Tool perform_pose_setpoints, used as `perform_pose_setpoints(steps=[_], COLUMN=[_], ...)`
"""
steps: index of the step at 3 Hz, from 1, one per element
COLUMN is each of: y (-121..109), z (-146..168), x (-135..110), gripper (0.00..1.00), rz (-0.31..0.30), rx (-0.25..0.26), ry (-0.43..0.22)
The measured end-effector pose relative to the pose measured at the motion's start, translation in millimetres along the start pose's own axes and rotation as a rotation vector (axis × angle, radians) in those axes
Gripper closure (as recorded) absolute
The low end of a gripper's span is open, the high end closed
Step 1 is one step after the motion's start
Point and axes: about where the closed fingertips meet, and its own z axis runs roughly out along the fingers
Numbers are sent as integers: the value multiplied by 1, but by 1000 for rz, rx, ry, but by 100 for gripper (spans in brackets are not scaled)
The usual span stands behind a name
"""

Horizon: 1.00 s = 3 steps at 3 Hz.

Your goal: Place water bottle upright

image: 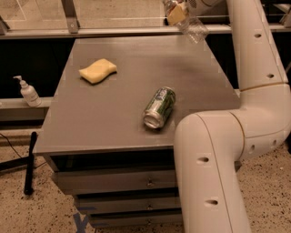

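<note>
A clear ribbed water bottle [194, 28] hangs tilted in the air above the far right corner of the grey table [104, 129]. Its lower end points down to the right. My gripper [178, 13] is at the top edge of the view, shut on the bottle's upper part, with the cap end sticking out past the fingers. My white arm [213, 159] rises from the lower right and fills the right side of the view.
A green and silver drink can [159, 107] lies on its side near the table's middle right. A yellow sponge [97, 71] rests at the left. A white pump-dispenser bottle [28, 92] stands on a ledge left of the table. Drawers sit below the tabletop.
</note>
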Motion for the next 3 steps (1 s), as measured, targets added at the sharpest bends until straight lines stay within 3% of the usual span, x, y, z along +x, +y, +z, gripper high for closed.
perform_pose_setpoints(steps=[1,2,3], y=[-15,-8,19], z=[-21,-45,-69], x=[9,21,28], gripper=[100,100,100], rz=[34,35,11], rx=[-8,-26,-68], ry=[-74,-58,44])
